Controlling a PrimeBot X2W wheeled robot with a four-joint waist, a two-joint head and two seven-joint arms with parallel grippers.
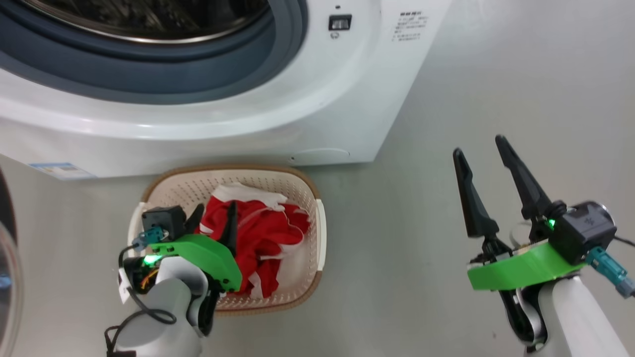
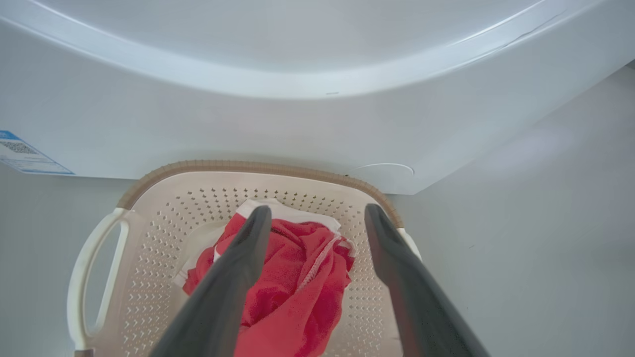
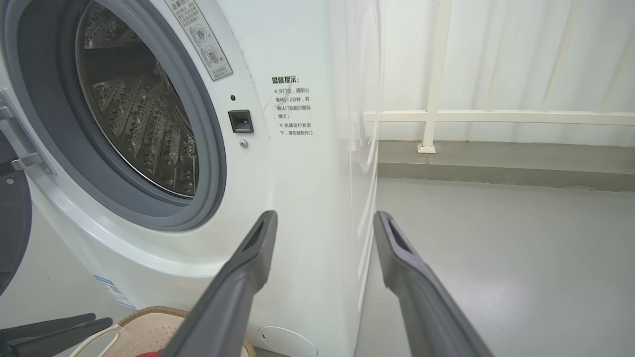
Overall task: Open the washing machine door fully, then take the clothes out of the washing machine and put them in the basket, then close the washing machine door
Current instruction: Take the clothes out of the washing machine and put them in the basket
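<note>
Over the basket (image 1: 223, 171), my left gripper (image 1: 213, 220) has its fingers spread, clamping nothing. The clothes (image 1: 268, 238) lie heaped inside the basket beneath them. Just behind is the washing machine (image 1: 317, 109), drum mouth uncovered, with the washing machine door (image 1: 6, 267) standing open at my left. My right gripper (image 1: 478, 148) hangs splayed above the floor (image 1: 407, 248), well apart.

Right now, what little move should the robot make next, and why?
Probably lift the left gripper straight up, away from the basket. Its fingers stand open above the red clothes, which lie in the basket, so nothing is held. What shows of the steel drum looks bare, and the washing machine door is open, so closing it seems next.
</note>
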